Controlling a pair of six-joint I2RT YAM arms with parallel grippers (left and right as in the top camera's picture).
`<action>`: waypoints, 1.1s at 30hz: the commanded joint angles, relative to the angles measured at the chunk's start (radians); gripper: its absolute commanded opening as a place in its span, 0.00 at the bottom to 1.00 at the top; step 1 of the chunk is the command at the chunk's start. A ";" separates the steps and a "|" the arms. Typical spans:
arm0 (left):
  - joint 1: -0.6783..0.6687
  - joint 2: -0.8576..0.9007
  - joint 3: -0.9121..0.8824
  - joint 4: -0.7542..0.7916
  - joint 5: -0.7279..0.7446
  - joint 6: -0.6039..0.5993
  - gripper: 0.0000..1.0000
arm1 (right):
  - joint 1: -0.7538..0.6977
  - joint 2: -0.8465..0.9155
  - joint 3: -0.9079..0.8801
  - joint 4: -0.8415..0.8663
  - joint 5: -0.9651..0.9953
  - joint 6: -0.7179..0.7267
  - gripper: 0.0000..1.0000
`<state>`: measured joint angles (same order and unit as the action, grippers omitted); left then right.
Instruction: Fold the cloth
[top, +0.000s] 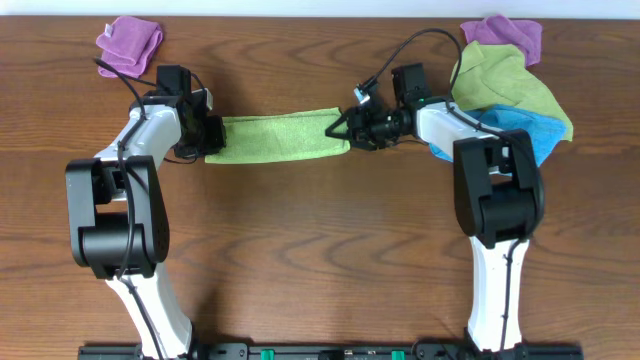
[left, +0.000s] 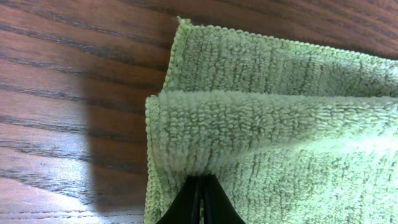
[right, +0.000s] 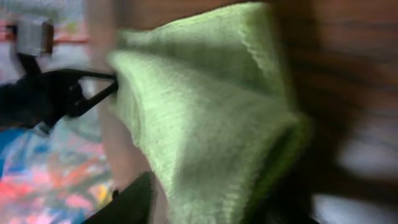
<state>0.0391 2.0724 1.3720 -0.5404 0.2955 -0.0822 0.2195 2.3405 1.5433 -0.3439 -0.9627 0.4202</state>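
A green cloth (top: 275, 137) is stretched as a narrow folded strip between my two grippers over the brown table. My left gripper (top: 210, 135) is shut on the cloth's left end; in the left wrist view its black fingertips (left: 202, 190) pinch the folded cloth (left: 273, 124), whose layers lie doubled. My right gripper (top: 345, 128) is closing on the cloth's right end. The right wrist view is blurred; the cloth (right: 205, 118) bunches and fills the middle of the frame, with one dark finger (right: 127, 202) showing at its lower left.
A pile of cloths, green (top: 500, 80), blue (top: 525, 130) and purple (top: 505, 32), lies at the back right behind my right arm. A purple cloth (top: 130, 42) lies at the back left corner.
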 joint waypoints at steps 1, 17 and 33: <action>-0.009 0.071 -0.016 -0.001 0.020 -0.011 0.06 | 0.024 0.037 -0.015 0.014 0.066 0.040 0.30; -0.061 0.071 -0.016 -0.009 0.020 -0.013 0.06 | 0.031 -0.005 0.204 -0.024 0.023 0.110 0.01; -0.121 0.071 -0.015 0.014 0.098 -0.110 0.06 | 0.132 -0.042 0.407 -0.380 0.374 -0.072 0.01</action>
<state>-0.0380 2.0827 1.3762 -0.5194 0.3614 -0.1516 0.3138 2.3367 1.9308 -0.7208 -0.6399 0.3878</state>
